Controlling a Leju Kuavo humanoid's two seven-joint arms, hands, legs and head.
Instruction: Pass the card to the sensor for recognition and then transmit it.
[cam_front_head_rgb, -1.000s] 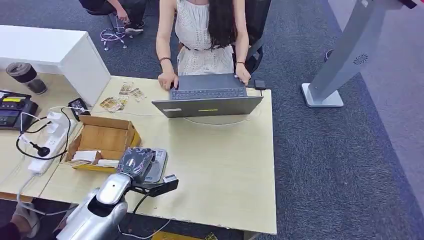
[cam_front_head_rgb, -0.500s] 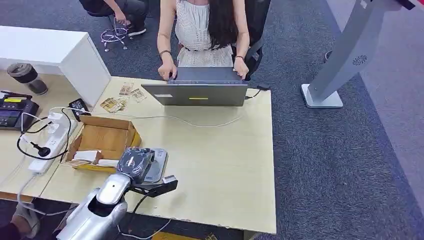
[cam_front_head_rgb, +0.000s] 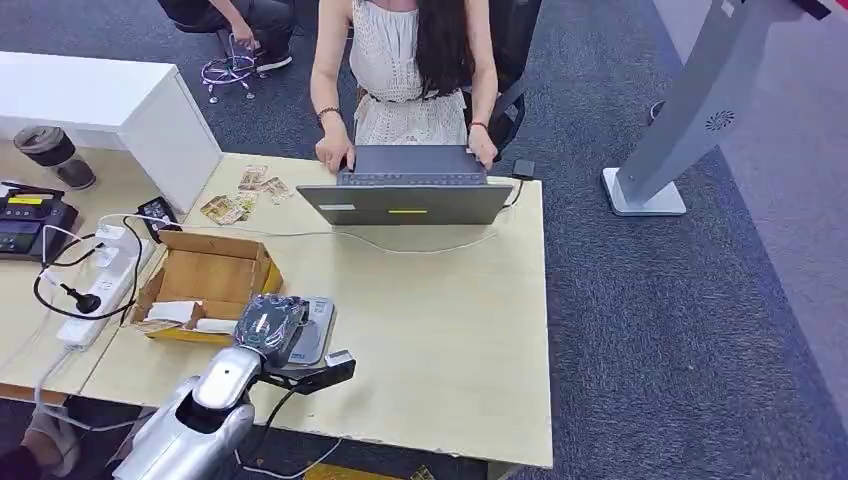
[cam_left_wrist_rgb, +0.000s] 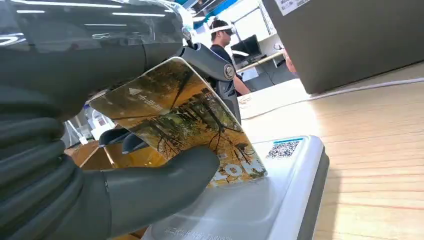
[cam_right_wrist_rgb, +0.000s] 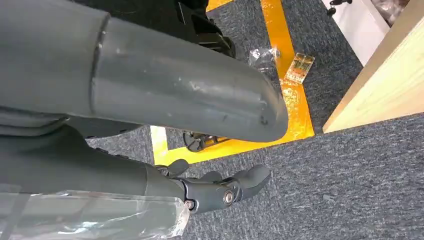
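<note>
Pale wood forms the table (cam_front_head_rgb: 450, 340), the largest item in the head view, standing on grey-blue carpet (cam_front_head_rgb: 700, 330). At its far edge a person (cam_front_head_rgb: 410, 70) sits with both hands on an open grey laptop (cam_front_head_rgb: 405, 195), whose lid faces the robot; a thin cable (cam_front_head_rgb: 400, 248) trails across the tabletop just in front of it. Left of centre lies an open cardboard box (cam_front_head_rgb: 205, 280) containing white items, with a white power strip (cam_front_head_rgb: 100, 285) and its black cord beside it. A grey angled stand (cam_front_head_rgb: 690, 120) rises from the carpet to the right of the table.

Near the table's front edge sits the sensor (cam_front_head_rgb: 312, 335), a flat white-and-grey reader; in the left wrist view its top plate (cam_left_wrist_rgb: 260, 200) bears a printed square code. The left hand (cam_front_head_rgb: 268, 325) rests directly above the sensor. In the left wrist view the left hand (cam_left_wrist_rgb: 100, 150) pinches the card (cam_left_wrist_rgb: 180, 120) between the thick thumb and the darker fingers (cam_left_wrist_rgb: 215, 65). The card, printed with an autumn tree scene, is tilted, its lower corner reaching down to the sensor's top; whether it actually touches cannot be told.

In the right wrist view the right hand (cam_right_wrist_rgb: 220, 187) hangs over the carpet beside a yellow floor stripe (cam_right_wrist_rgb: 285, 75), fingers apart and holding nothing.
</note>
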